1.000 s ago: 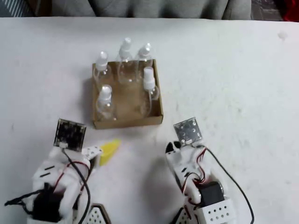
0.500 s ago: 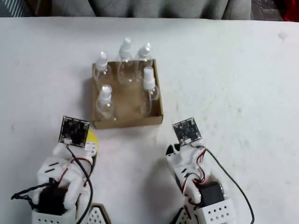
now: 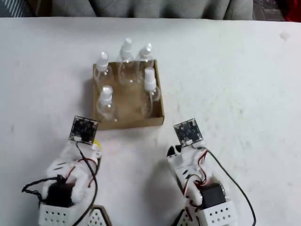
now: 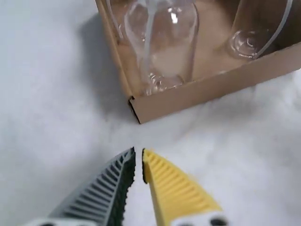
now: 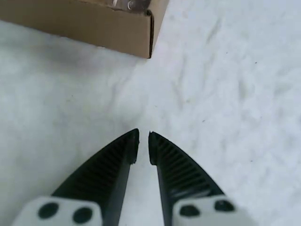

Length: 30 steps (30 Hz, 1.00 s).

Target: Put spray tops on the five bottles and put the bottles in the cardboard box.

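White surface [image 3: 235, 84] carries everything. Grey upholstery [image 3: 141, 7] runs beyond the box's far side, cut off by the frame. Box [image 3: 129, 123] sits mid-surface with all five bottles [image 3: 106, 101] upright inside, spray tops on. Left wrist view cuts the bottles off above their bases; right wrist view cuts the box off past one corner. Left hand [image 4: 138, 157] near box's front-left corner, clenched, empty. Right hand [image 5: 143, 139] near front-right corner, slightly open, empty. From above, fingertips partly hidden under wrist boards [image 3: 84, 129].
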Available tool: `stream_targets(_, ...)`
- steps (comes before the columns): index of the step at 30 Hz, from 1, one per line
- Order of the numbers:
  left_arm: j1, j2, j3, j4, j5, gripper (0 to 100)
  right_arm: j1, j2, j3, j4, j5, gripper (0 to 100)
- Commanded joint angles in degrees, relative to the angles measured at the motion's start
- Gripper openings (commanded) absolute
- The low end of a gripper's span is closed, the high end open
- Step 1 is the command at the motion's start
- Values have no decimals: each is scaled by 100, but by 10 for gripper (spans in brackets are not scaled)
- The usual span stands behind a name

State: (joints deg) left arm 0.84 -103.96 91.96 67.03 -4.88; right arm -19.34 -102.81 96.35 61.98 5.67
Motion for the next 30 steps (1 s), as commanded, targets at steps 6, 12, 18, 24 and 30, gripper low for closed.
stream_targets(6,-48,-75,501,-413,-62,20,-48,-40,53,22,70,16)
stream_targets(12,-40,-75,501,-62,-62,20,-48,-40,53,22,70,16)
stream_targets(18,-31,-75,501,466,-53,20,-48,-40,53,22,70,16)
stream_targets(24,-40,-75,501,686,-53,20,-48,-40,53,22,70,16)
stream_targets(30,-48,-75,501,686,-53,20,-48,-40,53,22,70,16)
